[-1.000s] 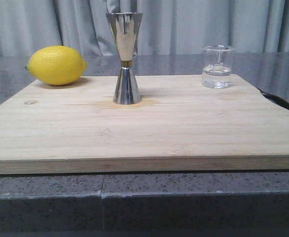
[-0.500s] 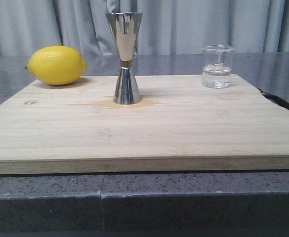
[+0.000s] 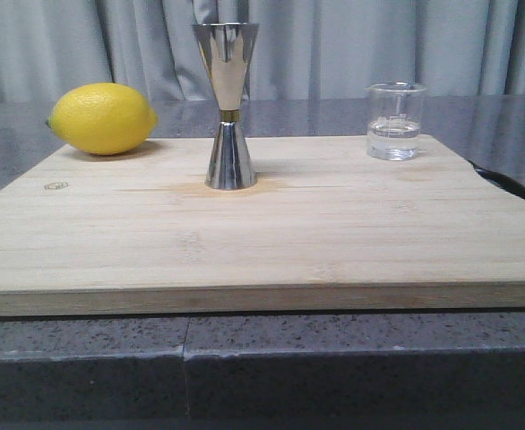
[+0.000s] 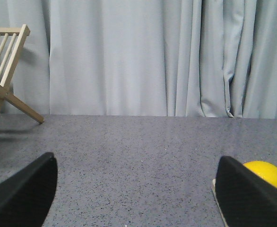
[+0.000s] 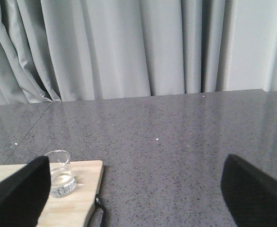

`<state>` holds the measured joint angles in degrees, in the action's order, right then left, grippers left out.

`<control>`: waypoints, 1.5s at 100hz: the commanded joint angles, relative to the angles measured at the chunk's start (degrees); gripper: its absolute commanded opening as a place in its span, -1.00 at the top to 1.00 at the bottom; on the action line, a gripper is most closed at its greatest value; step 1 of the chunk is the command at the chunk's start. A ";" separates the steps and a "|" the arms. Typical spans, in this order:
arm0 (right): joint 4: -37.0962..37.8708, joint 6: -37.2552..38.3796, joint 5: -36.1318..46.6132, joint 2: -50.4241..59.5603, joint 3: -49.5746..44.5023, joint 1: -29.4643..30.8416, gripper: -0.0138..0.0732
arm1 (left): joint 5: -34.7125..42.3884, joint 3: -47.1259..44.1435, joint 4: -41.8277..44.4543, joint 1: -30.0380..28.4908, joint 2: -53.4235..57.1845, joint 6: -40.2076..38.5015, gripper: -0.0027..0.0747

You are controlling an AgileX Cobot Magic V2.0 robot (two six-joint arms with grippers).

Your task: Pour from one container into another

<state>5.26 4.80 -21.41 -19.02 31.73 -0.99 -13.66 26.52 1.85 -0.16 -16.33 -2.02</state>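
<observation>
On the cutting board (image 3: pixel 262 224), the beaker (image 3: pixel 395 121) stands right of the jigger (image 3: pixel 228 106), lemon (image 3: pixel 102 118) to its left. Only the left wrist view catches a wooden rack (image 4: pixel 4 71). Left gripper (image 4: pixel 138 201) and right gripper (image 5: pixel 138 194) both spread wide, empty, over grey stone before curtains (image 5: pixel 105 47).

The picture's edge is cutting off the wooden rack (image 4: pixel 4 78) beside the curtain. A left gripper finger (image 4: pixel 245 194) is hiding part of the lemon (image 4: pixel 266 174). A right gripper finger (image 5: pixel 18 191) is covering part of the beaker (image 5: pixel 60 178).
</observation>
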 commanded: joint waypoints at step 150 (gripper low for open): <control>0.28 -0.15 -9.70 -10.57 9.02 0.36 -0.81 | -33.13 22.46 -63.92 8.57 -49.66 73.79 -0.72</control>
<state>5.23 4.80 -35.00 -28.88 38.66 -0.99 -48.49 47.08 -48.61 8.04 -63.98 59.32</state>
